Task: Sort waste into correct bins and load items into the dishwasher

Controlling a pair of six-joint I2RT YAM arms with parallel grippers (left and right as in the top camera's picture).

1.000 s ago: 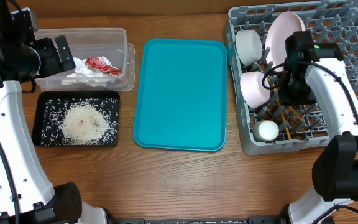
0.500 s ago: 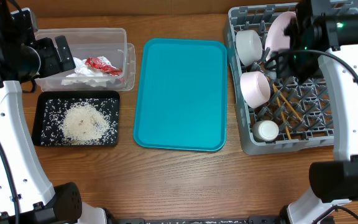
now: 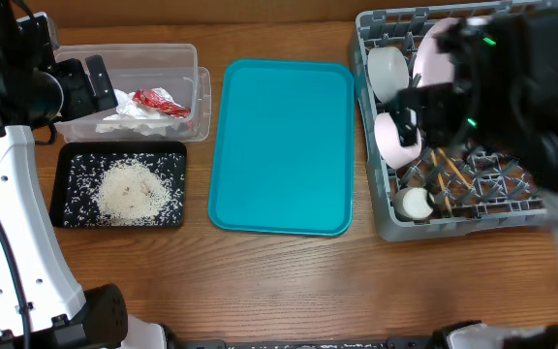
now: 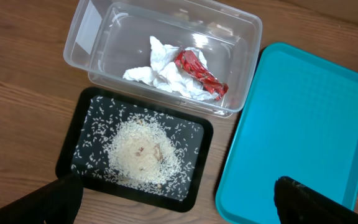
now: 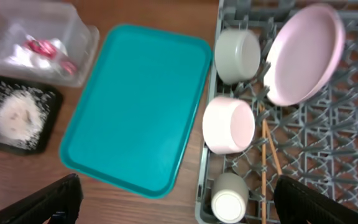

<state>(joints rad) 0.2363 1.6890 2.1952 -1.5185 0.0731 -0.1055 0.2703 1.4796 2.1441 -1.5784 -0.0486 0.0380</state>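
The clear tub (image 3: pixel 198 85) holds the red wrapper (image 3: pixel 160 102) and crumpled paper (image 3: pixel 122 122). Rice (image 3: pixel 129 189) lies in the black tray (image 3: pixel 63 184). Standing in the grey dish rack (image 3: pixel 378 225) are the plate (image 5: pixel 306 53), two bowls (image 5: pixel 238 56) (image 5: pixel 229 124), the cup (image 5: pixel 229 199) and the chopsticks (image 5: pixel 265 162). My left gripper (image 4: pixel 179 205) hangs open and empty, high over the table's left side. Raised well above the rack's left side, my right gripper (image 5: pixel 188 208) is open and empty; in the overhead view its arm (image 3: pixel 511 87) is blurred and hides part of the rack.
A teal tray (image 3: pixel 281 145) lies bare between the bins and the rack. Brown wooden tabletop runs along the front edge.
My right gripper opened and rose out of the rack, leaving the chopsticks lying among the pegs. The left arm has not moved.
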